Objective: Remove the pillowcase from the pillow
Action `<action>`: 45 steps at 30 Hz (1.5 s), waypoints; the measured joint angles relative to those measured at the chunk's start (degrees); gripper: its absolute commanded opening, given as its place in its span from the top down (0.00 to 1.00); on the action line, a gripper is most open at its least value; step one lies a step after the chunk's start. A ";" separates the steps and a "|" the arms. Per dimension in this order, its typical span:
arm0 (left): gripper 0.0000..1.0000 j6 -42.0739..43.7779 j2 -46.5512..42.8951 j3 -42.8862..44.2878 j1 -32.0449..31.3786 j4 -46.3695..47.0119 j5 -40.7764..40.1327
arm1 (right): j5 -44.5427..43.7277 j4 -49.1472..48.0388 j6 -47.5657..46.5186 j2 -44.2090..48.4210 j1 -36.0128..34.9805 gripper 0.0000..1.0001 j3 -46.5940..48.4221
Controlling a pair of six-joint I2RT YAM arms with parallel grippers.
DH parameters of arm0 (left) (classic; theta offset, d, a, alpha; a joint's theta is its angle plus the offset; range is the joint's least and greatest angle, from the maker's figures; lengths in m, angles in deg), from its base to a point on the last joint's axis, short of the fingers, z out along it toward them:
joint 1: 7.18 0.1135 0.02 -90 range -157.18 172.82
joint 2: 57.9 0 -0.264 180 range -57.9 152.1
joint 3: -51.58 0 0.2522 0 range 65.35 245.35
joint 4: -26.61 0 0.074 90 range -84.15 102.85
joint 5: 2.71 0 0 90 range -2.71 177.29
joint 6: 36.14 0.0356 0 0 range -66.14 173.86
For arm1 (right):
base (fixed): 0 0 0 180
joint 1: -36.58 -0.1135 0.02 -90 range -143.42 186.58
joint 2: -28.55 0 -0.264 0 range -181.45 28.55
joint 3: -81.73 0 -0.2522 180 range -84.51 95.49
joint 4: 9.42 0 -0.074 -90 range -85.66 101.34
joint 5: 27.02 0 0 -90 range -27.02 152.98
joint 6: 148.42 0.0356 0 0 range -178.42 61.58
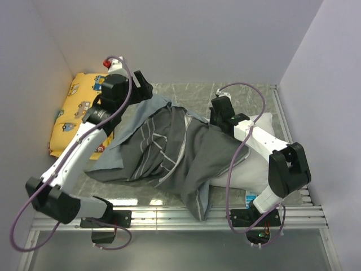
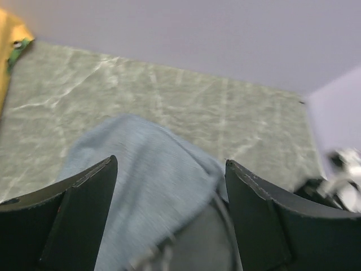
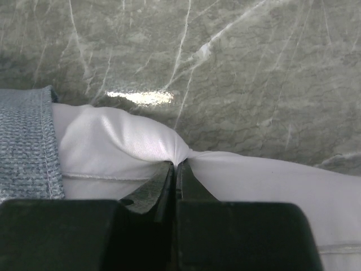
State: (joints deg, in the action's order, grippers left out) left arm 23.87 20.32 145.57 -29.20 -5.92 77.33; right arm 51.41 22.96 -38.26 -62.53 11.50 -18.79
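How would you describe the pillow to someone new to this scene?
On the marbled table, look right of centre. The pillow pokes out of the grey striped pillowcase; it is plain white, unlike the yellow car-print pillow at far left.

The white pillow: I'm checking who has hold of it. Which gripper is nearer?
Right. The right gripper pinches the pillow; the left gripper is open over the pillowcase, apart from the pillow.

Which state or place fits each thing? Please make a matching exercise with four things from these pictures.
Things:
1. left gripper
2. right gripper
3. pillowcase
4. yellow pillow

States or places:
a. shut on the white pillow
b. far left in the top view
c. open
d. grey, lying partly over the white pillow

Pairs: 1-c, 2-a, 3-d, 4-b
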 measured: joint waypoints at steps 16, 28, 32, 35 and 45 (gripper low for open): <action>0.60 -3.45 -7.89 -23.96 -19.41 5.75 -2.82 | -0.83 0.31 0.15 0.52 -0.20 1.00 0.24; 1.00 -10.78 -14.38 -24.28 0.11 1.77 -10.62 | 1.53 3.26 1.29 4.22 5.25 1.00 0.28; 1.00 -13.40 -20.15 -27.71 14.67 1.77 -6.62 | 4.63 3.39 2.60 6.12 7.93 1.00 0.28; 0.99 -14.64 -20.57 -28.22 18.95 1.81 -1.73 | 6.93 3.34 3.39 7.21 9.22 1.00 0.28; 0.52 -11.52 -12.37 -27.15 19.30 5.40 9.66 | 2.82 3.28 1.84 10.29 8.92 0.61 0.26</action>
State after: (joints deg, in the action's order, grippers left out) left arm 12.35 7.94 118.42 -9.91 -0.52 86.99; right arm 54.23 26.23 -36.42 -52.24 20.42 -18.53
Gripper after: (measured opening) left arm 0.250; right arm 0.351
